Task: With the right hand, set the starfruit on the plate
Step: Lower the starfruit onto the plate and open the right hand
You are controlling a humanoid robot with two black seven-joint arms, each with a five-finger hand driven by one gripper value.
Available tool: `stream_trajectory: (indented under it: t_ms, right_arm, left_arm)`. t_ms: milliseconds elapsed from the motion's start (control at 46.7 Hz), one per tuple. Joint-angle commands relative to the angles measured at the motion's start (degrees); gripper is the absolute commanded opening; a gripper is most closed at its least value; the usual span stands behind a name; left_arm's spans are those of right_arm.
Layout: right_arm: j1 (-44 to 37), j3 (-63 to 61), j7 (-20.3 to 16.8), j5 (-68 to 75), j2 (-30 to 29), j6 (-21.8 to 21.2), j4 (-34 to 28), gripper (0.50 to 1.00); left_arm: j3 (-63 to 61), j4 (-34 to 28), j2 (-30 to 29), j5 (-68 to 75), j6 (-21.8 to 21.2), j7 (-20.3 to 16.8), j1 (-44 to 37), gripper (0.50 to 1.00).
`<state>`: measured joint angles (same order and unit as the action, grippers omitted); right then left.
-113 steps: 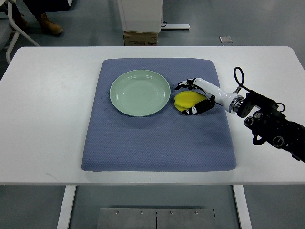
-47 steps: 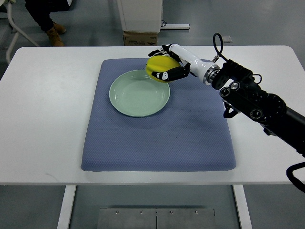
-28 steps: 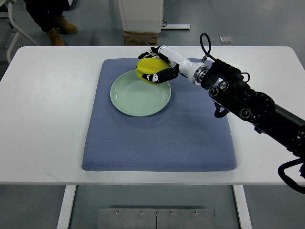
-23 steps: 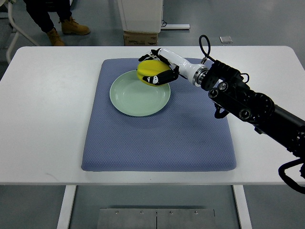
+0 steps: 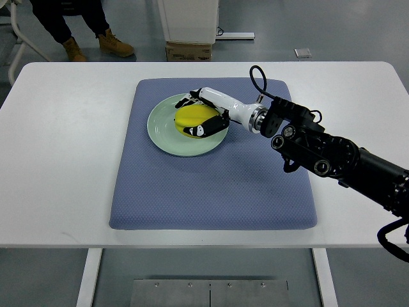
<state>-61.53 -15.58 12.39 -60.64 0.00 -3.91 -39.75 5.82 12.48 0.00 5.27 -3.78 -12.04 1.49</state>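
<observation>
The starfruit sits over the right half of the pale green plate, a little above the centre of the frame, with the right hand wrapped around it. The fingers curl over the far, upper side of the yellow fruit and the thumb presses against its near, lower side, so the hand is closed on it rather than spread. Whether the fruit's underside already rests on the plate or hangs just above it cannot be told from this steep angle (no gap shows, but the hand hides the contact line).

By the look of things, the carrying part of the job is done: the fruit is inside the plate's rim, not on the blue-grey mat that covers the middle of the white table. What seems left is the release, then lifting the hand clear toward the right side of the frame without dragging the fruit off the plate.

The right arm stretches in from the lower right edge. The left arm does not show. A person's boots stand on the floor at the upper left, well apart from the work.
</observation>
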Motion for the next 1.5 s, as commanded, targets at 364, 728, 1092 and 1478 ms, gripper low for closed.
stream_trajectory:
  t_ms: [364, 728, 1092, 1478]
  right_arm:
    - [-0.1, 0.8, -4.5, 0.0, 0.0, 0.1, -0.9, 0.587]
    - [-0.6, 0.1, -4.1, 2.2, 0.0, 1.3, -1.4, 1.0]
    - [-1.1, -5.2, -4.2, 4.1, 0.0, 1.3, -1.3, 1.0]
    - [2.1, -17.7, -4.5, 6.4, 0.0, 2.5, -0.4, 1.0]
  left_arm:
    - [0.1, 0.0, 0.0, 0.0, 0.0, 0.0, 0.0, 1.0]
    - [0.0, 0.0, 0.0, 0.0, 0.0, 0.0, 0.0, 1.0]
    - [0.0, 0.0, 0.0, 0.0, 0.0, 0.0, 0.0, 1.0]
    - [0.1, 0.0, 0.0, 0.0, 0.0, 0.0, 0.0, 1.0]
